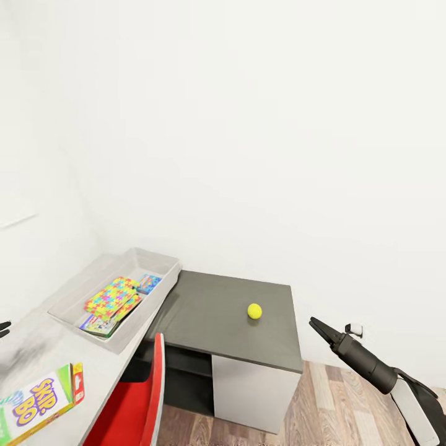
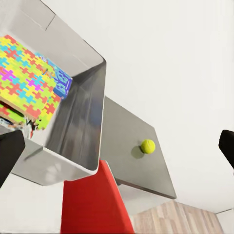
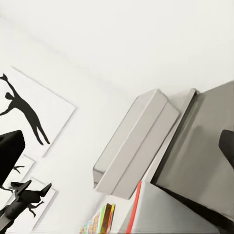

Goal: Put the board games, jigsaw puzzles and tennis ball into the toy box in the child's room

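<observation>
The grey toy box [image 1: 162, 260] stands on the white table [image 1: 37, 356]. Inside it lie a multicolour jigsaw puzzle [image 1: 113, 296], a blue game box [image 1: 148, 283] and another printed box [image 1: 96, 324] under the jigsaw. The left wrist view looks down on the toy box [image 2: 83, 122] and the jigsaw [image 2: 24, 78]. The tennis ball [image 1: 254, 311] rests alone on the lower dark grey section [image 1: 204, 310]. A Skip-Bo board game [image 1: 40, 396] lies at the table's near end. My right gripper [image 1: 319, 326] hovers open, right of the dark section. My left gripper [image 2: 122, 146] is open and empty in the air left of the toy box.
A red chair [image 1: 133, 402] stands tucked at the desk, just in front of the toy box. White walls close in behind and to the left, with a silhouette picture [image 3: 24, 112] on one. Wood-plank floor [image 1: 347, 402] lies open to the right of the desk.
</observation>
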You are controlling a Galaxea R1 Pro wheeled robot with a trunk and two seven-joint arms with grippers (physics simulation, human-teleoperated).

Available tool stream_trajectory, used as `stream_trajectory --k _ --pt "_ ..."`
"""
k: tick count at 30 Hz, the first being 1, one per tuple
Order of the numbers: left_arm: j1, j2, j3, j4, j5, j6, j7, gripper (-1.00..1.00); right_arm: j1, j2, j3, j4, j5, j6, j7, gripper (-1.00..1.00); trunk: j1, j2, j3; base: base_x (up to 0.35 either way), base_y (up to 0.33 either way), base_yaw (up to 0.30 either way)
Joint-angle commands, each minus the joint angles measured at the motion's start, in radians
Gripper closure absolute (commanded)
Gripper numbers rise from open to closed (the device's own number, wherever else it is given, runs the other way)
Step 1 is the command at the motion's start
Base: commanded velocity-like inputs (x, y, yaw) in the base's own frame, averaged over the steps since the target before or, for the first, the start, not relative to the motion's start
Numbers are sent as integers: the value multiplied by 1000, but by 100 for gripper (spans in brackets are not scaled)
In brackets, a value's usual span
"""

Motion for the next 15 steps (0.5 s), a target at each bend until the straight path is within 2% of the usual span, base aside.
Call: stream_trajectory --k 1,6,15 --pt "-1 0 1 0 -2 11 -5 -100 -1 0 0 0 -6 8 0 -100 0 -2 -2 -249 -80 0" --pt "-1 0 1 0 -2 11 -5 -100 -1 0 0 -1 -5 8 -1 -100 0 -2 -1 -132 -121 0" --pt "-1 0 1 0 -2 11 -5 -100 -1 0 0 -1 -6 8 -1 -100 0 -2 -1 -27 -34 0"
